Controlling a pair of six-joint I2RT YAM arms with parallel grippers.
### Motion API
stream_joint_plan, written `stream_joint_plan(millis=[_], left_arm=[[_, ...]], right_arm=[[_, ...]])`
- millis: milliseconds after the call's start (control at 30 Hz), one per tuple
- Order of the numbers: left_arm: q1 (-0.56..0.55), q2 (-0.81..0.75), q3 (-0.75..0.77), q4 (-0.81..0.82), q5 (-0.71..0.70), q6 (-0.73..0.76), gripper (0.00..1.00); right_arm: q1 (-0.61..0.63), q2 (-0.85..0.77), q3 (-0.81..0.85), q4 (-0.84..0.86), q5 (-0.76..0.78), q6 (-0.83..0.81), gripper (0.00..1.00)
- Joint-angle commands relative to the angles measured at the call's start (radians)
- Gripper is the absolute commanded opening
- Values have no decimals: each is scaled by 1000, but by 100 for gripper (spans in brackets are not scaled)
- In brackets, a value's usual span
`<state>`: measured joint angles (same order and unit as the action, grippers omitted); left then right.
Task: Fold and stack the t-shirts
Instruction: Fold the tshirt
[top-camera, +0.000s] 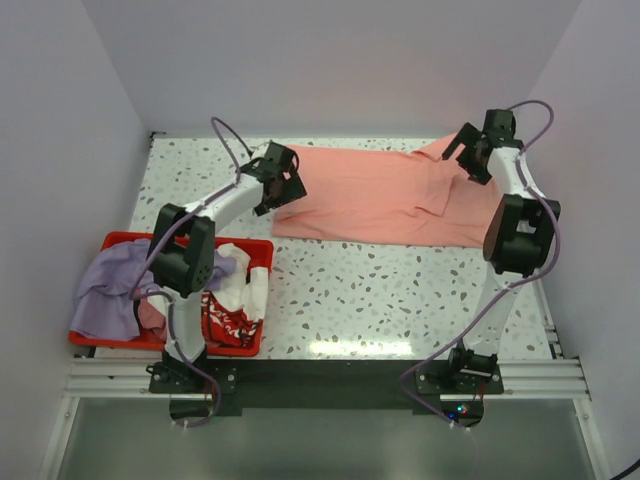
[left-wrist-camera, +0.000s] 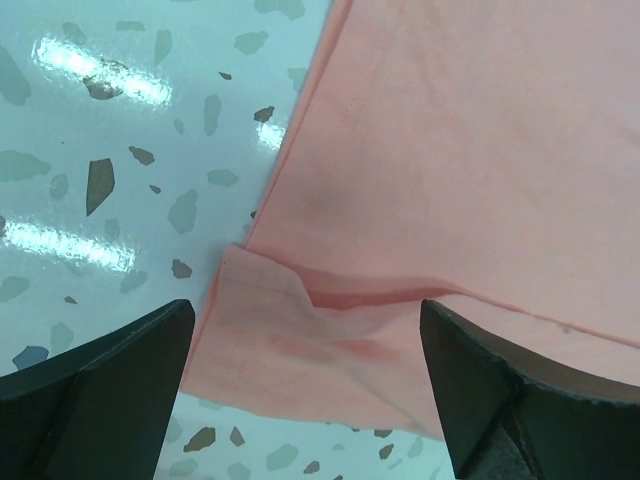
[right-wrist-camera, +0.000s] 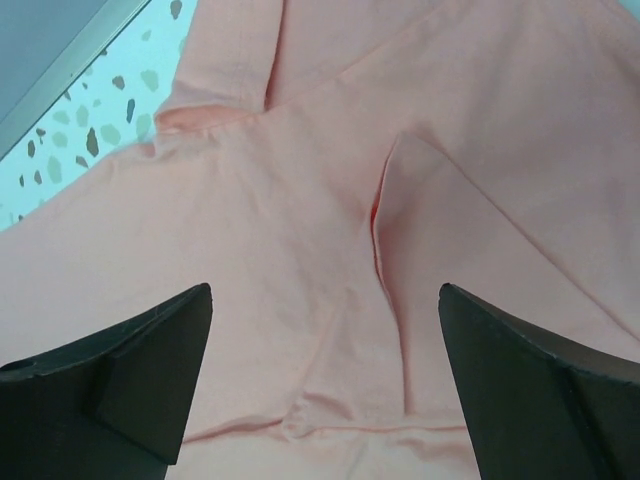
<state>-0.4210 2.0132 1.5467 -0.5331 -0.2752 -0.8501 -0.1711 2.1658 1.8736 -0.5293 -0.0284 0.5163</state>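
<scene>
A salmon-pink t-shirt lies spread across the far part of the speckled table. My left gripper hovers open over its left edge; in the left wrist view the pink shirt's folded corner lies flat between my left gripper fingers, untouched. My right gripper stands open above the shirt's right end, near a sleeve; the right wrist view shows creased pink cloth below my right gripper, with nothing pinched. A lavender-purple t-shirt and a white one with red print sit in the crate.
A red plastic crate stands at the near left beside the left arm's base. The table's back wall runs just behind the shirt. The right arm's elbow hangs over the shirt's near right corner.
</scene>
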Motion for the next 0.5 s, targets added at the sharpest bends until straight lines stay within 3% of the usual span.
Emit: stream_joint_plan(millis=[0, 167, 467], left_arm=[[-1, -88, 13, 36, 51, 42, 100], [-41, -107, -42, 85, 100, 52, 100], [-76, -39, -14, 79, 125, 69, 100]], right_arm=[[2, -141, -34, -49, -36, -108, 99], [2, -231, -227, -48, -132, -139, 99], [5, -251, -366, -28, -183, -147, 99]])
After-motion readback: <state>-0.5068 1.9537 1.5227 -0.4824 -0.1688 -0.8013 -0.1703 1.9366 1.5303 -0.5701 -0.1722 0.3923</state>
